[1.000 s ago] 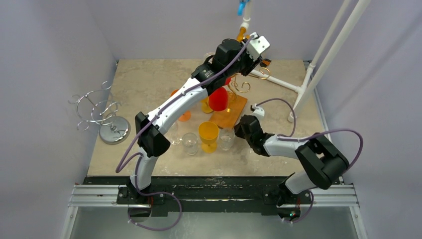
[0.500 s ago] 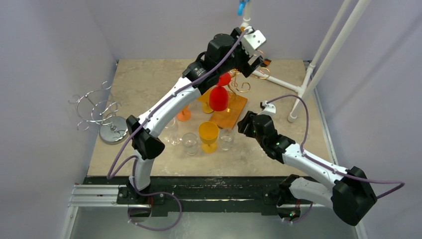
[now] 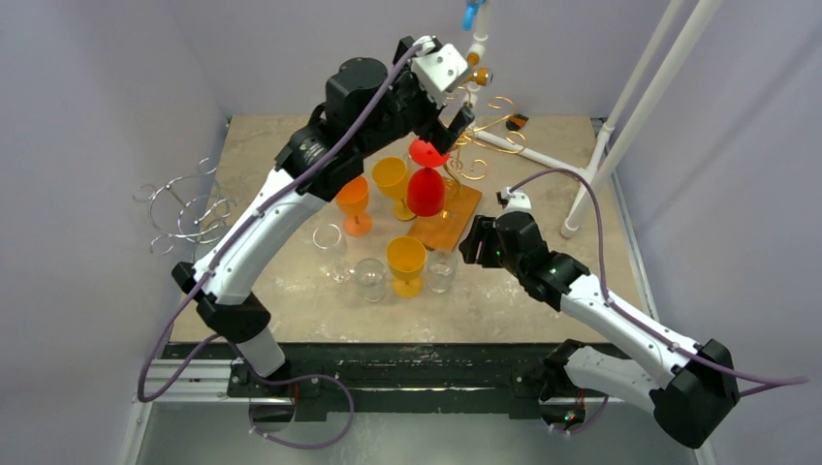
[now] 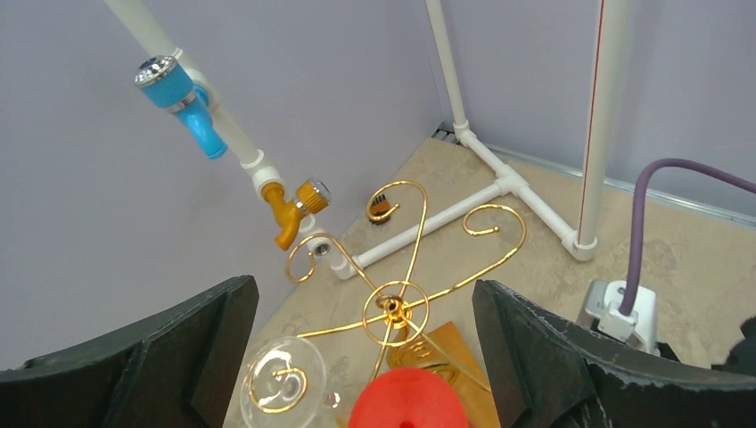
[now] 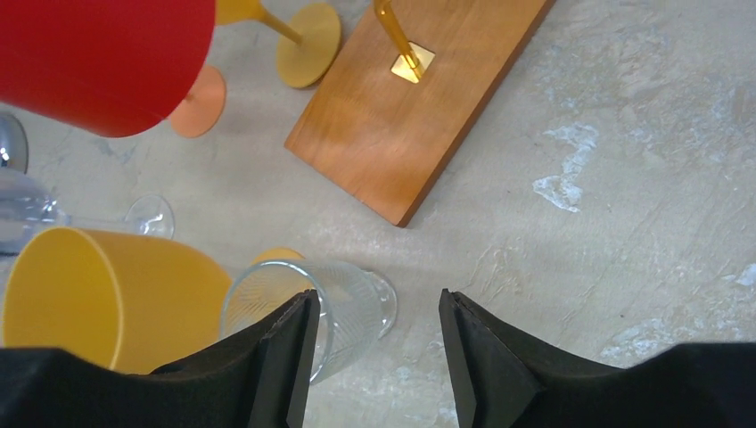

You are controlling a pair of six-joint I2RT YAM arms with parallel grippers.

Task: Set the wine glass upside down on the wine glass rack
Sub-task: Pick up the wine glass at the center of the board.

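Red wine glass (image 3: 425, 191) hangs inverted beneath open left jaws.

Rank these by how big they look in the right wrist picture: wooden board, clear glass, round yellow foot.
Largest: wooden board.
Then: clear glass, which is nearest the camera.
Smallest: round yellow foot, though it sits farther from the camera.

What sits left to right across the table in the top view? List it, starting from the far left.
silver rack → orange wine glass → red wine glass → white pipe frame
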